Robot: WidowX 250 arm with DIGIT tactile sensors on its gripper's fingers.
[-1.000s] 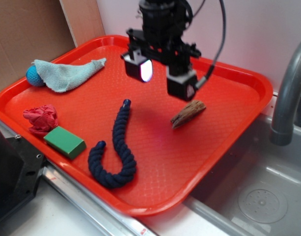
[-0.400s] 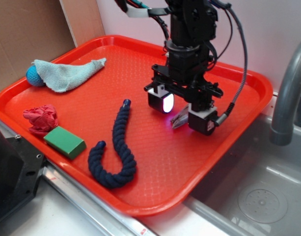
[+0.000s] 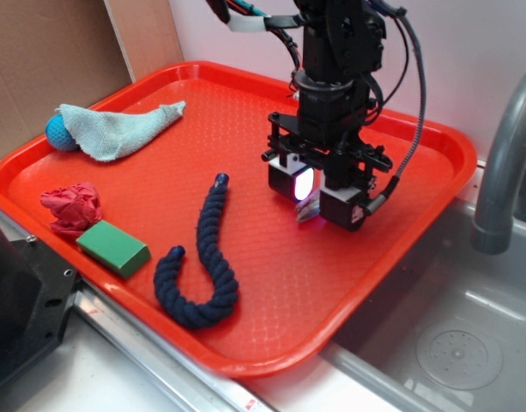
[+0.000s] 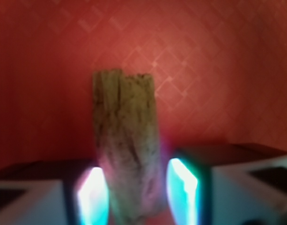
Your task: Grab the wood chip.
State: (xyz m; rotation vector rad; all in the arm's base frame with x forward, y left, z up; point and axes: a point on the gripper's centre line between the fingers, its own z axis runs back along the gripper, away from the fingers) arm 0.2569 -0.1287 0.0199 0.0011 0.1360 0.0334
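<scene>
1. Far left: I log a blue ball (image 3: 56,132) on the red tray (image 3: 151,163), partly under a pale teal cloth (image 3: 117,127) that tapers to the right.
2. Near left: a crumpled red wad (image 3: 72,207) touches the far end of a green rectangular block (image 3: 113,247); both lie close to the tray's near-left rim.
3. Centre: a dark blue rope (image 3: 201,262), bent into a hook, lies flat with one end pointing far and the other curling back at near left.
4. Right of centre: my claw (image 3: 318,193) is down at the tray surface, its black arm rising above it with cables trailing to the right.
5. Same spot: the wood chip (image 4: 128,149) sits between the two lit pads (image 4: 92,194). In the wrist view I see it run away from the camera, its broad rough end farthest off. The pads stand narrow, close on either side; I cannot tell whether they press the wood. From the exterior view only a sliver of the chip shows below the claw.
6. Far right: a grey tap (image 3: 504,163) stands beyond the tray, above a steel sink (image 3: 451,343).
</scene>
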